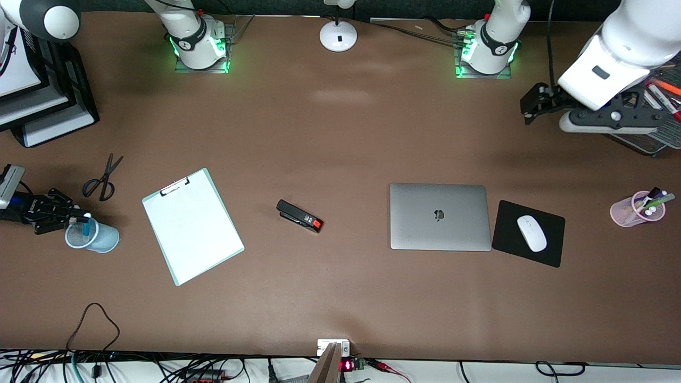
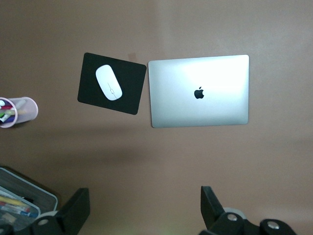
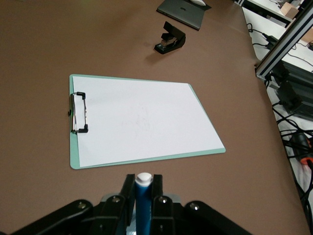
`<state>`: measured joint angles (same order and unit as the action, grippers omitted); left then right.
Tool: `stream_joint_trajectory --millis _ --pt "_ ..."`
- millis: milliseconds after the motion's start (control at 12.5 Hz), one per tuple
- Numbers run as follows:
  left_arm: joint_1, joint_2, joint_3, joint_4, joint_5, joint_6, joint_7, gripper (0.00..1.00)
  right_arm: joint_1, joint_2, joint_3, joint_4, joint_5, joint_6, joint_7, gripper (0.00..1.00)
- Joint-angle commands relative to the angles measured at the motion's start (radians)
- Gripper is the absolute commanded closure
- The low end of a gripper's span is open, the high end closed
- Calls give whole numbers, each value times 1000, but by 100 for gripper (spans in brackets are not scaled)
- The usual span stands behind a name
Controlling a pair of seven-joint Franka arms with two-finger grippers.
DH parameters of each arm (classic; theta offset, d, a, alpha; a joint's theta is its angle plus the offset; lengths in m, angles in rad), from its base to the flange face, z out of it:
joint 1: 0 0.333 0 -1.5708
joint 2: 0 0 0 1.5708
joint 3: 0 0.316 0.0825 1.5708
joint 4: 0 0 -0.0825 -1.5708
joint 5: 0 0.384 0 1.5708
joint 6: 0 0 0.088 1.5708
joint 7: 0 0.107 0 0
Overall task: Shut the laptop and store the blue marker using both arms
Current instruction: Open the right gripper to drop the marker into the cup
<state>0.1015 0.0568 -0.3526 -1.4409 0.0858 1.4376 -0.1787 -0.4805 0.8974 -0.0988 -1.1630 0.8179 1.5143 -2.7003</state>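
Holding the blue marker (image 1: 85,226) upright in the right gripper (image 1: 80,217), I'm at the storing step: the fingers are clamped on its shaft, and in the front view, at the left edge of the frame, its lower end already sits inside the blue mesh cup (image 1: 93,236). In the right wrist view the white tip (image 3: 144,178) pokes up between the closed fingers (image 3: 128,187) at the bottom centre. I judge the good move is to lower a touch more so it drops only a short way, then part the fingers slowly and lift straight up, so nothing snags the rim or tips the cup.

The laptop (image 1: 440,216) lies shut, lid up with the logo showing, right of centre in the front view, just beside the black mouse pad (image 1: 548,244) with its white mouse (image 1: 531,233). That half looks done.

The left gripper (image 1: 532,106) hangs with its fingers apart in the upper right of the front view, over bare table beside the mesh tray (image 1: 652,141); that arm is moving.

For room: the scissors (image 1: 102,181) lie just above the cup in the frame and the clipboard (image 1: 191,226) to its right, both apart from it, so a vertical retreat is cleanest. The stapler (image 1: 299,216) sits mid-frame, well clear. The table's edge is close at the cup's end, so I'd avoid sideways swings there.
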Motion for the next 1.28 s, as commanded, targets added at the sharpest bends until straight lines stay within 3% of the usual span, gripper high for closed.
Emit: stream_joint_trajectory --millis 0,240,400,640,1200 --pt "56 -25 -8 -21 -15 -13 68 0 -10 11 -25 34 20 -6 72 0" --pt "92 -25 -6 -23 -34 -14 151 0 -7 -24 -35 32 -6 -17 224 0" --pt "72 -23 4 -21 -34 -16 153 0 2 -76 -26 26 -92 -17 388 0" --pt "-103 -26 171 -23 -34 -32 153 0 34 -179 -22 -38 -144 -8 572 0" --pt "-100 -35 175 -30 -90 -22 159 0 270 -475 -21 -242 -348 84 1199 0"
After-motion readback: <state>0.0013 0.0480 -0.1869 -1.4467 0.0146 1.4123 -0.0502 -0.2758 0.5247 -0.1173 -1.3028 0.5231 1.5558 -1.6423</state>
